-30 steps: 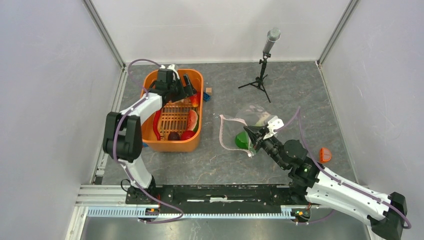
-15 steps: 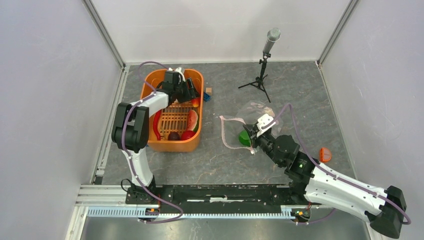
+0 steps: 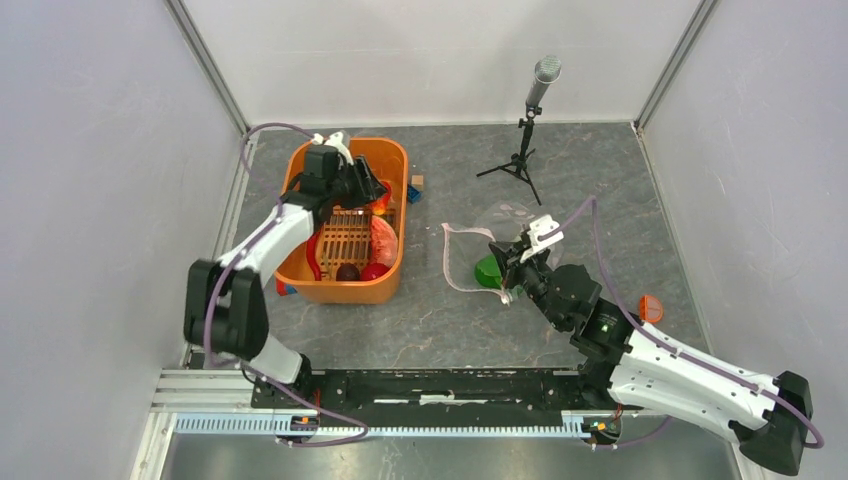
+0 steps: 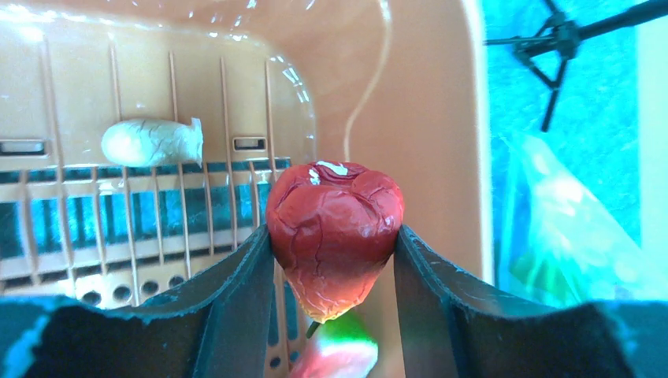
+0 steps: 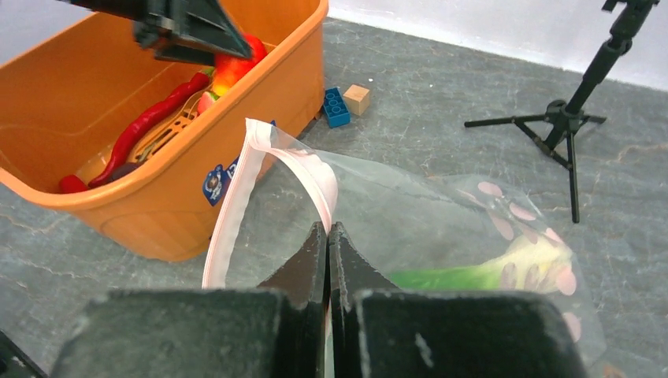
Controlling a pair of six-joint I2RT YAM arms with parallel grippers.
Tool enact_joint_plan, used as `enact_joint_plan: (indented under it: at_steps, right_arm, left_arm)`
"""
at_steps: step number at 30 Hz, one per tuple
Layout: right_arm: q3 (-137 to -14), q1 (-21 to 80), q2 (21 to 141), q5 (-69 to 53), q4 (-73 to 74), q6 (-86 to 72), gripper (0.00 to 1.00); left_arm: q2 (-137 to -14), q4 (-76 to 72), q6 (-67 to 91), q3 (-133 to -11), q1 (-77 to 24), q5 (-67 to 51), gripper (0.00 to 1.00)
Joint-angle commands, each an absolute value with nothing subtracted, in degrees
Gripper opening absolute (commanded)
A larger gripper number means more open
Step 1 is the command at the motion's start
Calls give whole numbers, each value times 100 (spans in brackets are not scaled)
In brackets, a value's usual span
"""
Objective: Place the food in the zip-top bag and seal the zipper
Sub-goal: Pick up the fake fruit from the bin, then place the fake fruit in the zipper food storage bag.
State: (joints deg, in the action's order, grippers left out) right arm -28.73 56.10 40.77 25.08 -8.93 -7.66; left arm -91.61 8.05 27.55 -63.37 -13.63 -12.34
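Top view: left gripper (image 3: pixel 375 195) is seen over the orange plastic tub (image 3: pixel 300 160), well apart from the clear crinkly zip-top bag (image 3: pixel 505 222); left wrist: a wrinkled red toy food piece (image 4: pixel 335 228) is pinched, carry to bag judged next; right wrist: right gripper (image 5: pixel 327 236) is clamped on the pale pink zipper strip (image 5: pixel 236 197), mouth width hard to make out.

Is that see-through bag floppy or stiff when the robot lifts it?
Probably floppy: the zip-top bag is crinkled, and its zipper curves where the right pincer pinches it. Likely light, so it may slide if pushed. The green vegetable inside may anchor it somewhat.
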Motion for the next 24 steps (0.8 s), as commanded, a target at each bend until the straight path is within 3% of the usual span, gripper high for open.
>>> enact_joint_plan:
  at_steps: [1,10,18,21,24]
  right_arm:
    - [-3261,5599,4169,3136,-519,-1896,0]
    - [-3242,5599,4164,2964,-141,-2861,0]
    - [-2938,5599,3755,2865,-286,-2942,0]
    - [-2935,5600,3806,2733,-446,-2802,0]
    - [-2888,5600,3933,2526,-772,-2766,0]
  left_arm:
    - [-7817,1120,2716,-5849,-1389,-1037,44]
    - [-6067,1861,2502,-5366,-1389,-1207,48]
    - [-5074,1212,2943,-4877,-1420,-3253,48]
    - [-4800,1001,3138,-4778,-1738,-3763,47]
    - [-4659,993,3126,-4795,-2512,-3461,47]
